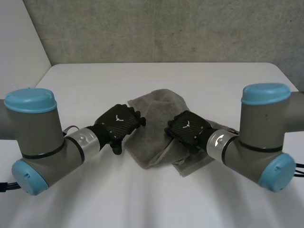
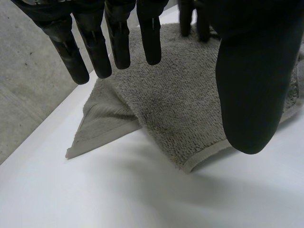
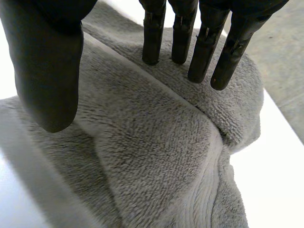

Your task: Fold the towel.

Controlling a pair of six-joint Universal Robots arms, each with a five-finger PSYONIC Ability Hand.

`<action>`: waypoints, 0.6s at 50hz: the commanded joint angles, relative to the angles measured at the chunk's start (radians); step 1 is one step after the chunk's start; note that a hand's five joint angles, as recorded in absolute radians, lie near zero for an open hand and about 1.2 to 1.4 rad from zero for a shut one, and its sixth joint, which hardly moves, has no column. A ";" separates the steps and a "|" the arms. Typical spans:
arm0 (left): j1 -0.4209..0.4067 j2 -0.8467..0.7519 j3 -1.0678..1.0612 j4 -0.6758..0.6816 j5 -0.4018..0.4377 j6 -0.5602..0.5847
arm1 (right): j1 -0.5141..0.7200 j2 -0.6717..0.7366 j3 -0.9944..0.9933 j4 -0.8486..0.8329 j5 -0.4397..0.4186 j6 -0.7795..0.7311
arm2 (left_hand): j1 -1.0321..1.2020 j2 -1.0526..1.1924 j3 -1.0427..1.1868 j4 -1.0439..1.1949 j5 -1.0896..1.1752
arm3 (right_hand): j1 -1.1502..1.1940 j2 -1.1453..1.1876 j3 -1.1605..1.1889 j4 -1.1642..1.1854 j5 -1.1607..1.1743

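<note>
A grey towel [image 1: 154, 126] lies bunched and partly folded in the middle of the white table [image 1: 156, 78]. My left hand [image 1: 118, 124] hovers at the towel's left edge, open, fingers [image 2: 111, 45] straight and thumb apart above the towel [image 2: 180, 104], holding nothing. My right hand [image 1: 189, 129] is over the towel's right part, open too, with straight fingers [image 3: 204, 47] spread above the folded layers of the towel [image 3: 156, 142]. A loose corner [image 2: 78, 145] lies flat on the table beyond the left hand's fingertips.
A grey concrete wall [image 1: 161, 28] stands behind the table. White table surface extends all around the towel, wide at the back and at the front between the two arms.
</note>
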 commanded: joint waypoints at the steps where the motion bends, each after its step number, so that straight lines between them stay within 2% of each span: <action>1: 0.005 -0.001 -0.046 0.079 0.000 -0.002 | 0.009 0.060 0.015 -0.141 0.024 0.090 | 0.052 0.052 0.052 0.052 0.052 | 0.029 0.031 0.017 0.015 0.034; 5: 0.006 -0.001 -0.059 0.107 0.002 -0.003 | 0.017 0.086 0.008 -0.141 0.026 0.093 | 0.049 0.049 0.049 0.049 0.049 | 0.096 0.099 0.085 0.083 0.101; 7: 0.005 -0.001 -0.063 0.113 0.002 -0.005 | 0.017 0.100 -0.001 -0.140 0.038 0.096 | 0.049 0.049 0.049 0.049 0.049 | 0.298 0.300 0.286 0.284 0.303; 8: 0.006 0.000 -0.063 0.115 0.002 -0.005 | 0.017 0.100 -0.001 -0.140 0.038 0.096 | 0.049 0.049 0.049 0.049 0.049 | 0.299 0.302 0.287 0.286 0.304; 10: 0.005 -0.001 -0.063 0.115 0.002 -0.006 | 0.017 0.091 -0.011 -0.141 0.059 0.114 | 0.049 0.049 0.049 0.049 0.049 | 0.568 0.571 0.556 0.554 0.573; 13: 0.005 -0.001 -0.061 0.115 0.002 -0.011 | 0.014 0.075 -0.012 -0.141 0.072 0.134 | 0.049 0.049 0.049 0.049 0.049 | 0.684 0.686 0.672 0.670 0.689; 15: 0.005 -0.001 -0.061 0.118 0.002 -0.012 | 0.003 0.019 -0.012 -0.149 0.081 0.213 | 0.052 0.052 0.052 0.052 0.052 | 0.801 0.803 0.789 0.787 0.806; 22: 0.005 -0.003 -0.058 0.121 0.002 -0.045 | -0.005 -0.071 -0.003 -0.183 0.078 0.384 | 0.055 0.055 0.055 0.055 0.055 | 0.904 0.907 0.892 0.890 0.909; 27: 0.003 -0.006 -0.050 0.170 0.000 -0.195 | -0.003 -0.112 -0.003 -0.176 0.078 0.413 | 0.055 0.055 0.055 0.055 0.055 | 0.924 0.927 0.913 0.911 0.929; 30: 0.005 -0.006 -0.050 0.190 0.000 -0.241 | -0.003 -0.132 -0.004 -0.170 0.090 0.418 | 0.055 0.055 0.055 0.055 0.055 | 0.924 0.927 0.913 0.911 0.929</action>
